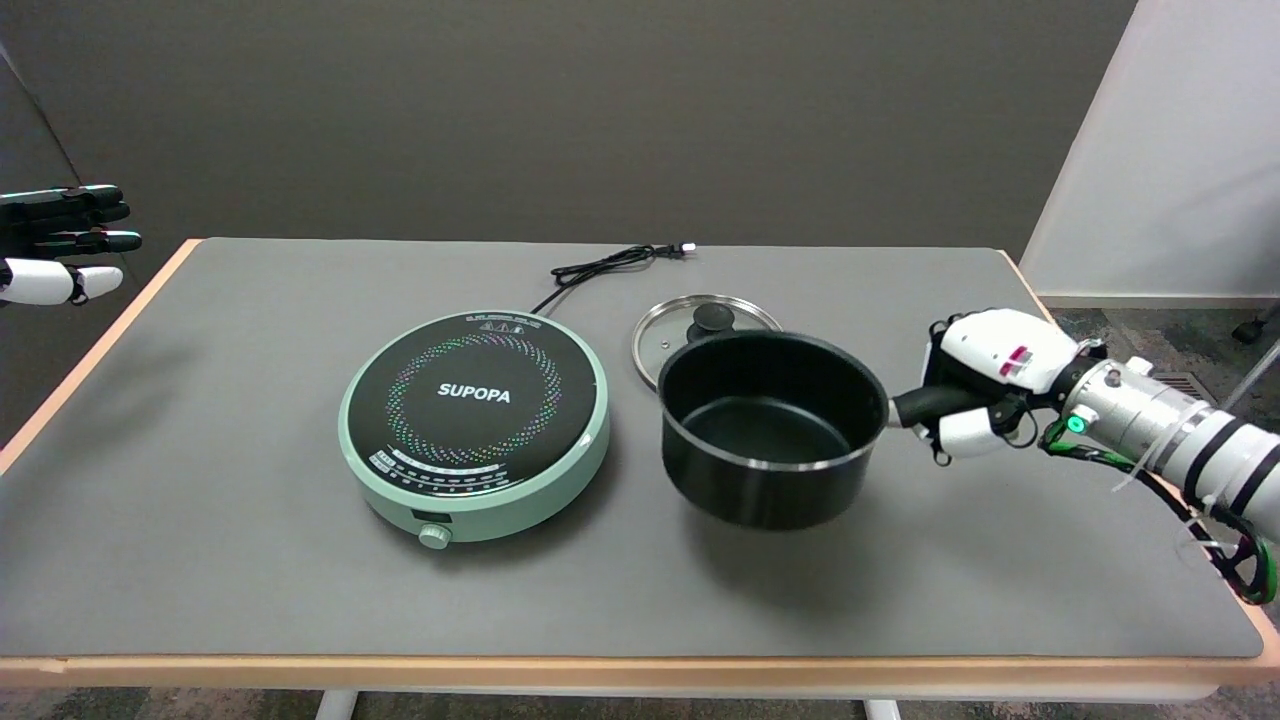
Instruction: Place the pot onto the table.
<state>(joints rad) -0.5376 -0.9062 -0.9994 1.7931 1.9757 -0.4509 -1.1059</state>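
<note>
pot (772, 430), black, lidless: right of centre frame, off the induction cooker (474, 424) and seemingly just above the table (200, 560), fingers of the right hand (985, 385) clamped on its handle; remaining, by judgement: lowering, release.

Lab-like test room: bare grey wall (600, 120), matted table (250, 520), carpet floor (1150, 330).

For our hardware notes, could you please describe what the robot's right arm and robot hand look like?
The right robot hand has white shells over black fingers, with a small red mark on its back. Behind it is a silver metal wrist with a green light, then a white arm with black bands. Black and green cables loop underneath.
</note>
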